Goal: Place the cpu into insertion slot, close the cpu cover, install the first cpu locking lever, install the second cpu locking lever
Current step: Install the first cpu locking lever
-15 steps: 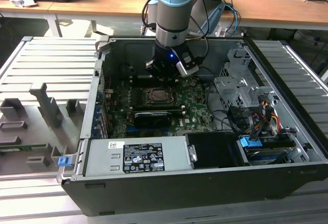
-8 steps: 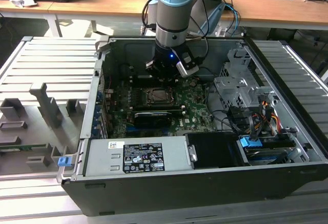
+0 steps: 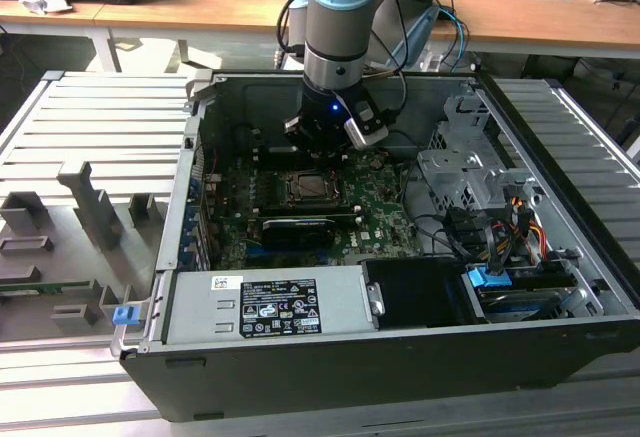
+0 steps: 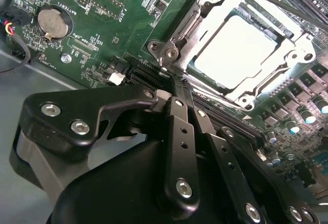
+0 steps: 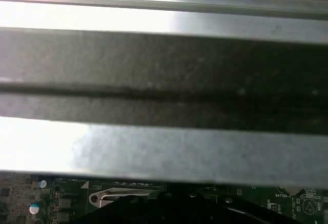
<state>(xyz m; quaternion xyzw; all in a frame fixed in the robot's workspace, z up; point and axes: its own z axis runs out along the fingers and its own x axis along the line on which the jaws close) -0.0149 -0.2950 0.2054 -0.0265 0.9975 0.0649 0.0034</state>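
In the exterior view, the arm reaches down into an open computer case (image 3: 480,87), and its gripper (image 3: 318,142) hangs just above the motherboard (image 3: 380,212), beside the far edge of the CPU socket. The cpu (image 3: 305,188) sits in the socket near the middle of the board, framed by the cpu cover (image 3: 285,179). A long black card (image 3: 298,230) lies nearer the camera, just beside the socket, and a power supply (image 3: 265,307) with its labels fills the near side of the case.

In the second wrist view, the gripper (image 4: 177,83) shows 2 black fingers (image 4: 179,131) lying side by side with their tips drawn together, and nothing is caught between them. The tips sit at the corner of the socket, near a screw boss on the frame. The cpu (image 4: 236,52) lies flat in its seat with its pale metal top glaring under the light, and the cpu cover (image 4: 189,26) appears folded down around it. A round coin battery (image 4: 52,21) sits well apart on the green board.

In the first wrist view, the case wall (image 5: 164,80) crosses as a dark band, with a strip of motherboard (image 5: 31,198) beneath it.

By my judgement the chip is light, stiff and fragile underneath, best held by its opposite edges; the thin cover is springy and wants pressing on its frame, not the centre.
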